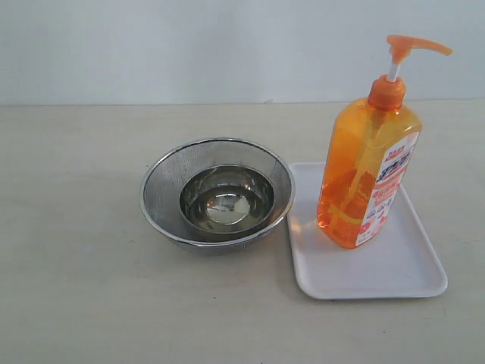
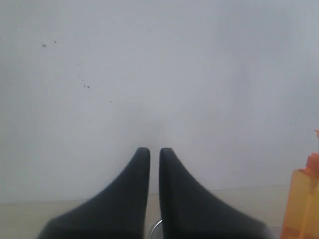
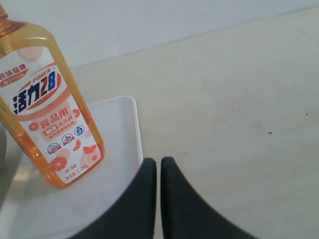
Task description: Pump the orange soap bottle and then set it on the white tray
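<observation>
The orange soap bottle (image 1: 366, 173) stands upright on the white tray (image 1: 394, 273), its orange pump head (image 1: 413, 45) pointing right. In the right wrist view the bottle (image 3: 47, 104) shows its label and rests on the tray (image 3: 119, 134). My right gripper (image 3: 158, 160) is shut and empty, hovering over the tray's edge, apart from the bottle. My left gripper (image 2: 154, 149) is shut with nothing in it, facing the white wall; an edge of the bottle (image 2: 301, 204) shows at that view's side. Neither arm appears in the exterior view.
A round steel mesh bowl (image 1: 217, 192) sits just left of the tray, almost touching it. A sliver of its rim (image 2: 155, 228) shows between the left fingers. Beige tabletop (image 1: 76, 288) extends left and in front; a white wall (image 1: 189, 45) stands behind.
</observation>
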You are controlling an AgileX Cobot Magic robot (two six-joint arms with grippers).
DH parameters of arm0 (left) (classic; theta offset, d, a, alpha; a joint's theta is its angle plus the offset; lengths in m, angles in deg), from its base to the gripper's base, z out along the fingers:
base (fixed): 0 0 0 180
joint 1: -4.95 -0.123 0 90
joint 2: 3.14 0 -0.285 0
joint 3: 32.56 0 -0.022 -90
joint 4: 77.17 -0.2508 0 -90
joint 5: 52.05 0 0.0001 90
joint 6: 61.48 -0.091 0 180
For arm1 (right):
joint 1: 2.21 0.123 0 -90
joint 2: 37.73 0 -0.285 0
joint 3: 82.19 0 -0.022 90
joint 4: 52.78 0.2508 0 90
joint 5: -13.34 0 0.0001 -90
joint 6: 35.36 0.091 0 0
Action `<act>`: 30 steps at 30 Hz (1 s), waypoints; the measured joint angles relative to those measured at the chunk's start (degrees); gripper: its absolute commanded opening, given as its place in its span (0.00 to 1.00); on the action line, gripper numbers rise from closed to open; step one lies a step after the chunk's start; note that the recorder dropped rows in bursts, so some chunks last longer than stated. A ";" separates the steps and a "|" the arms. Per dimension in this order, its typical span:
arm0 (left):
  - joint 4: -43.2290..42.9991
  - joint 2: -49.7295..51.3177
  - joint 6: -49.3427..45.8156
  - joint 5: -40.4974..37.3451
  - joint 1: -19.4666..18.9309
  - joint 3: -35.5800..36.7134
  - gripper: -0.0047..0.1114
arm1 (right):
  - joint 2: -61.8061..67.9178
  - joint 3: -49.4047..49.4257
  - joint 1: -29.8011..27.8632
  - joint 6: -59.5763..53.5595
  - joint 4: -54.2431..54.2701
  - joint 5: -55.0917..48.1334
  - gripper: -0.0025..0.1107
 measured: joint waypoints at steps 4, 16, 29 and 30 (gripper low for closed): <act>0.00 0.00 2.18 -1.43 0.00 0.00 0.10 | 0.00 0.00 0.00 0.00 0.00 0.00 0.02; 36.28 0.00 -31.04 -2.35 0.00 4.74 0.10 | 0.00 0.00 0.00 0.13 0.00 0.00 0.02; 65.51 0.00 -68.65 -12.77 0.00 5.49 0.10 | 0.00 0.00 0.00 0.13 0.00 0.00 0.02; 65.62 0.00 -69.80 -14.41 0.00 5.49 0.10 | 0.00 0.00 0.00 0.13 0.00 0.00 0.02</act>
